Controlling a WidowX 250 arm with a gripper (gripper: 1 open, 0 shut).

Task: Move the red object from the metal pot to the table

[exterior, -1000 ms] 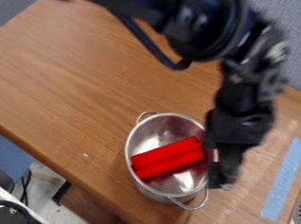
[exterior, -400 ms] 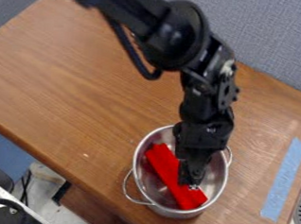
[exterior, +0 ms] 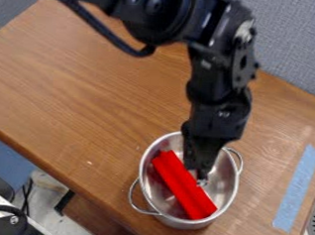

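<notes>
On the left of the view, the brown wood-grain table (exterior: 68, 95) runs bare from its near edge up toward the middle, with only my dark arm crossing above its far part. Low down at the left, below the table's edge, some dark cables and pale clutter show, too blurred for me to name.

Toward the middle and lower right stands the metal pot (exterior: 153, 194), round and shiny, close to the table's near edge, with 2 small loop handles showing, at its lower left and upper right rim. Inside it lies the red object (exterior: 184, 183), a long flat-sided block set on a slant: its upper end points toward the pot's left wall and its lower end reaches down to the right, near the rim.

My gripper (exterior: 199, 159) hangs straight down into the pot from above, its tips just over the upper right side of the red object, near the block's middle. My jaws are drawn together narrow. Whether they pinch the block or merely touch it I cannot tell, since my own dark fingers hide the contact. The block itself lies in the pot, below and slightly left of my tips.

Farther right, a strip of light blue tape (exterior: 294, 196) lies on the table, running toward the near edge, well apart from the pot.
</notes>
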